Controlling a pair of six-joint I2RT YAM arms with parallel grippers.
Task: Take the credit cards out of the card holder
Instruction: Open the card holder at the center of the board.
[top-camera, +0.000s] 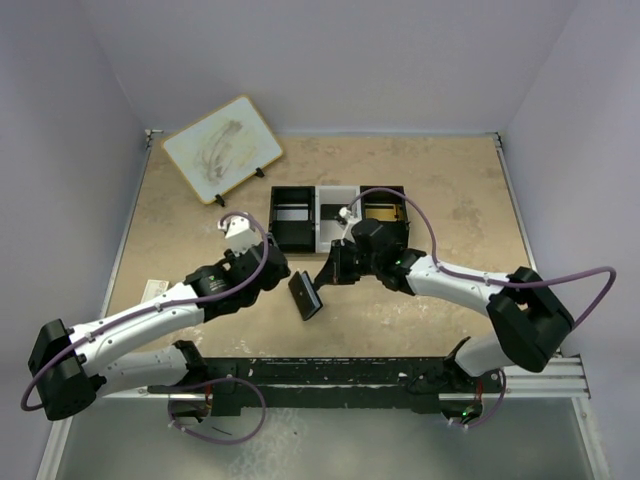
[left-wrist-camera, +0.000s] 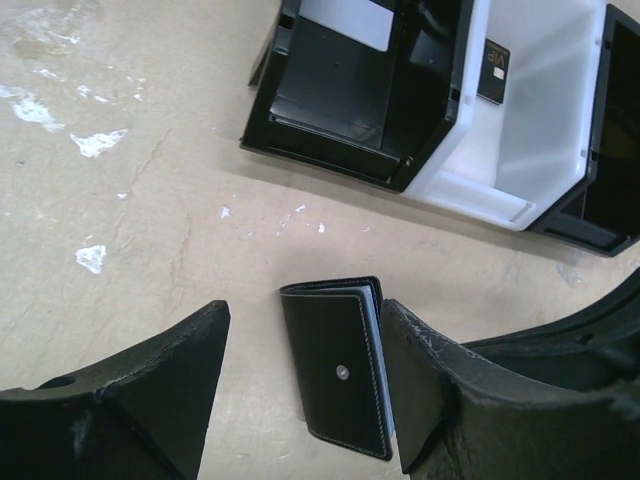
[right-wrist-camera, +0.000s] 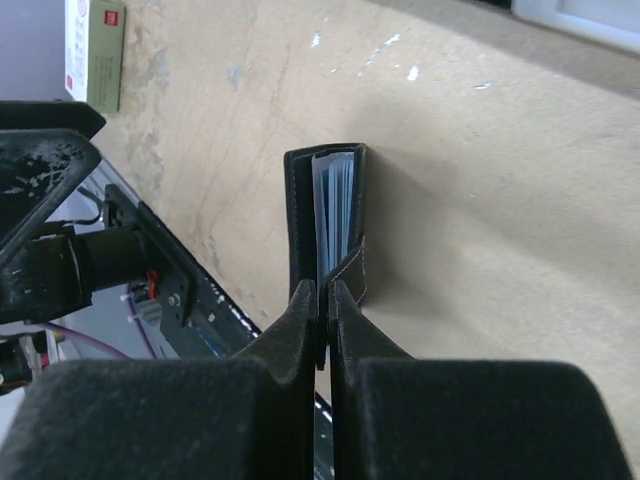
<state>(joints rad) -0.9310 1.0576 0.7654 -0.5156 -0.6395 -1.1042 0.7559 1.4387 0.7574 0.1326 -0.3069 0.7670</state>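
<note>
The card holder (top-camera: 305, 296), a small black wallet with a pale stud, stands on edge on the table. In the left wrist view the card holder (left-wrist-camera: 335, 365) sits between my open left gripper (left-wrist-camera: 305, 385), whose right finger (left-wrist-camera: 430, 390) is close against it. My right gripper (right-wrist-camera: 326, 292) is shut on a thin dark edge of the card holder (right-wrist-camera: 325, 215), whose pale blue leaves show inside; I cannot tell whether that edge is a card. A dark credit card (left-wrist-camera: 492, 72) leans in the tray's white compartment. A pale card (left-wrist-camera: 345, 20) lies in the black one.
The black-and-white three-compartment tray (top-camera: 340, 232) stands just behind both grippers. A whiteboard on a stand (top-camera: 222, 150) is at the back left. A white-and-red little box (right-wrist-camera: 95, 50) lies at the left near the black rail (top-camera: 340, 372) along the table's front edge.
</note>
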